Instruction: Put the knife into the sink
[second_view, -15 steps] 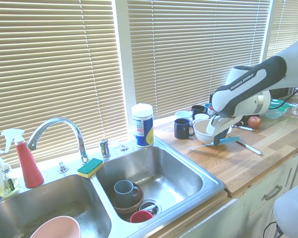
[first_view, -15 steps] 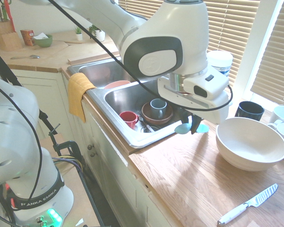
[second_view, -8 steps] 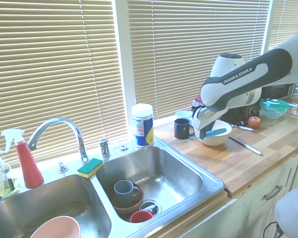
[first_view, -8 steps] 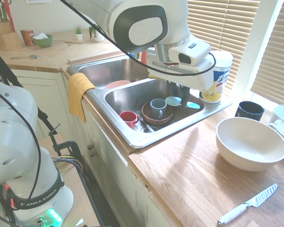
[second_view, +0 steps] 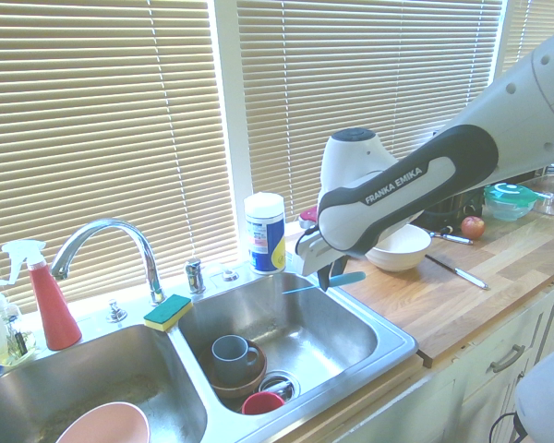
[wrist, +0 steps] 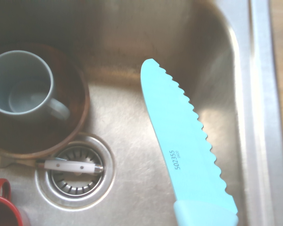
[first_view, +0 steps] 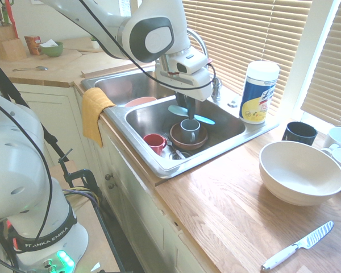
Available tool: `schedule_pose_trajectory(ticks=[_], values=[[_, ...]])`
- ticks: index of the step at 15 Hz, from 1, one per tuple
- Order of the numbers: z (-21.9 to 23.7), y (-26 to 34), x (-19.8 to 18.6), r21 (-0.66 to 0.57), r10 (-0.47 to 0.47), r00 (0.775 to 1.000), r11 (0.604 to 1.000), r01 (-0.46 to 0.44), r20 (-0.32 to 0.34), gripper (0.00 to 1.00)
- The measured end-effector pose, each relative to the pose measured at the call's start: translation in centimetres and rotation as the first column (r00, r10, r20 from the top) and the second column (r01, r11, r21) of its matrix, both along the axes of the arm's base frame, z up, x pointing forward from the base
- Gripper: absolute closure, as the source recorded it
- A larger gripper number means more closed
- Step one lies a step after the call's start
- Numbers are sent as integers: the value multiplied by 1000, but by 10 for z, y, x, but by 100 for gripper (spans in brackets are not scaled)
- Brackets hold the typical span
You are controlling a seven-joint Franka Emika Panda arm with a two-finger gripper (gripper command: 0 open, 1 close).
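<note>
The hand (first_view: pixel 188 106) grips the knife (first_view: pixel 191 115) and holds it level in the air above the right basin of the sink (first_view: pixel 159 165), to the side of the mug (first_view: pixel 188 130). The carrying looks done; what is left is to lower and release it.

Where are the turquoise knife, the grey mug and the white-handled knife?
turquoise knife (wrist: pixel 181 141), wrist view, middle of blade.
grey mug (first_view: pixel 188 129), first exterior view, its side wall.
white-handled knife (first_view: pixel 279 257), first exterior view, on its handle.
</note>
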State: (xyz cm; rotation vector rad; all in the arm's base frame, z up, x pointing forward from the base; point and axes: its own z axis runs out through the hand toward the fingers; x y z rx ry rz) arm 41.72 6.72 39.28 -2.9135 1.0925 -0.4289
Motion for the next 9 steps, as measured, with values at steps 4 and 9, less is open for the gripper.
schedule_pose_trajectory(ticks=[4,9], values=[[-58,30,11,-14,-49,998,999,49,-34,100],[-129,54,55,-3,-85,992,996,85,-96,100]])
